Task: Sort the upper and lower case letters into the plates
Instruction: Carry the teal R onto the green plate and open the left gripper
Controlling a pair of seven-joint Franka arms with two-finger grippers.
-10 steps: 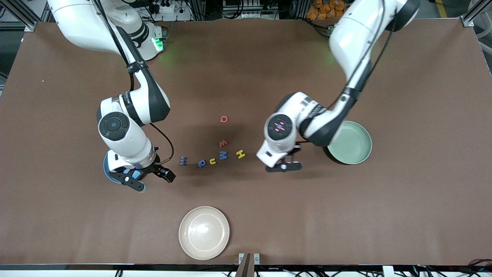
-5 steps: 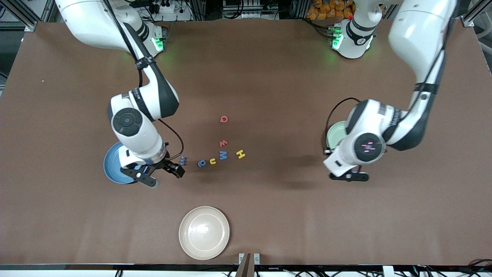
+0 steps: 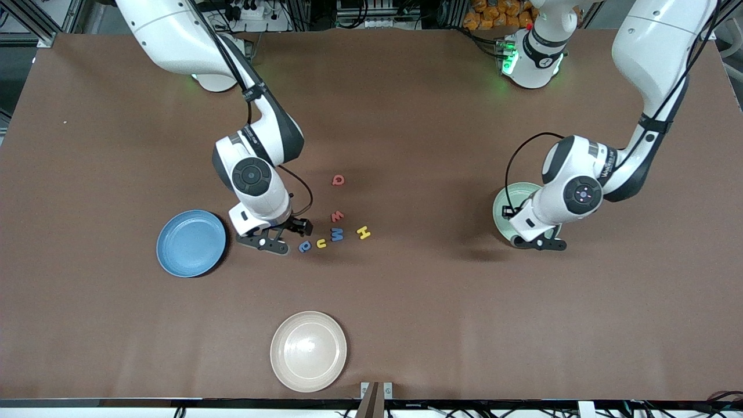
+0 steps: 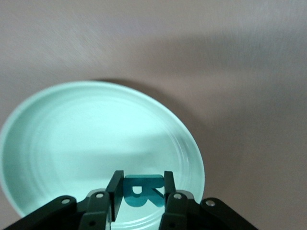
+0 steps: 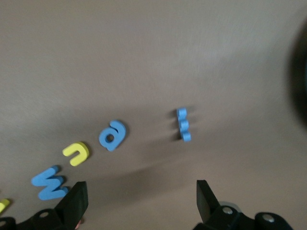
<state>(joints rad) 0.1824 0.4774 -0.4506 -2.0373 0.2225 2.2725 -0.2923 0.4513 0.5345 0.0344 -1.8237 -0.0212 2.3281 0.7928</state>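
Note:
My left gripper [image 3: 537, 241] hangs over the pale green plate [image 3: 502, 210], shut on a teal letter R [image 4: 142, 190]. In the left wrist view the R lies on its side between the two fingers above the green plate [image 4: 57, 134]. My right gripper [image 3: 284, 236] stands open, low over the table between the blue plate [image 3: 191, 242] and the row of letters. Its wrist view shows a blue letter on edge [image 5: 183, 124], a blue a [image 5: 112, 134], a yellow u [image 5: 76, 153] and a blue w [image 5: 49, 182]. Also on the table are a red Q [image 3: 338, 180], a red w [image 3: 336, 216] and a yellow H [image 3: 364, 233].
A cream-beige plate [image 3: 308, 350] lies near the table's front edge, nearer to the front camera than the letters. The blue plate holds nothing that I can see. The brown table mat stretches wide around both arms.
The left arm has swung from beside the letters to over the green plate, carrying the teal R. The right arm has moved from over the blue plate to the letter row.

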